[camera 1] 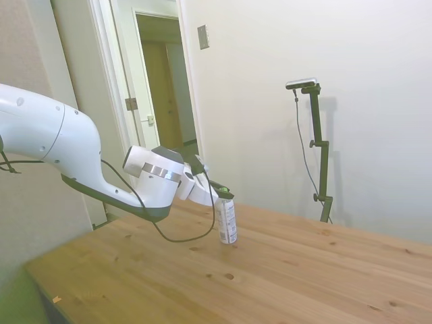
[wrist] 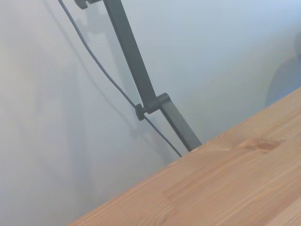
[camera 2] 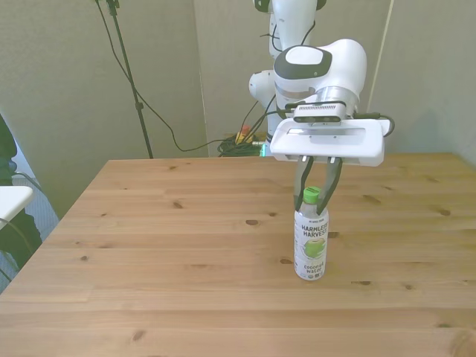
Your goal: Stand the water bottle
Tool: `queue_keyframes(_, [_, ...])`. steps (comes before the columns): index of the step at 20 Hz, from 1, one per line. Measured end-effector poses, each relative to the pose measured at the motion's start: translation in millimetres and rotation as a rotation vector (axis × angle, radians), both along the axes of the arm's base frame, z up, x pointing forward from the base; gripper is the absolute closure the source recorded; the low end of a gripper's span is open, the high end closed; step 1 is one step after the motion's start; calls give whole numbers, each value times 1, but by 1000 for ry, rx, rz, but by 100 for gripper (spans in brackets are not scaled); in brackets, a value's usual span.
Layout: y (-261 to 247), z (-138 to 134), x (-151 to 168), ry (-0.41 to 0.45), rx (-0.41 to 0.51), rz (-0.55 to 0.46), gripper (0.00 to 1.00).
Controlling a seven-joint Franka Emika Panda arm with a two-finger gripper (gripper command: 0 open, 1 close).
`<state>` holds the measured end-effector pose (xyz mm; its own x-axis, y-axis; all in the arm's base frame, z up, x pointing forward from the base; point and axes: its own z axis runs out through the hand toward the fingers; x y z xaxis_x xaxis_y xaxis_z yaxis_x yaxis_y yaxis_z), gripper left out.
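The water bottle stands upright on the wooden table, clear with a green cap and a white label with dark print. The side view shows the bottle near the table's far edge, upright. My gripper reaches down at a tilt from behind and above, one finger on each side of the green cap, and looks shut on it. In the side view the gripper sits at the bottle's top. The wrist view shows only a table edge, the wall and a black stand with a cable, not the bottle.
Bare wood surrounds the bottle on all sides. Cables lie on the floor behind the table. A white object pokes in at the front view's left edge. A doorway opens behind the arm.
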<state>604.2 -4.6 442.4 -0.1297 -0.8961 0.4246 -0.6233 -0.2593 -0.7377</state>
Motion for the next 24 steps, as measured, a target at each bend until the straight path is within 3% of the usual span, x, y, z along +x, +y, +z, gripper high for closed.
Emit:
queue_keyframes(14, [-3,4,0,0,26,11,0])
queue_keyframes(20, [2,35,-5,15,29,69,0])
queue_keyframes(24, [24,54,-32,62,20,175,0])
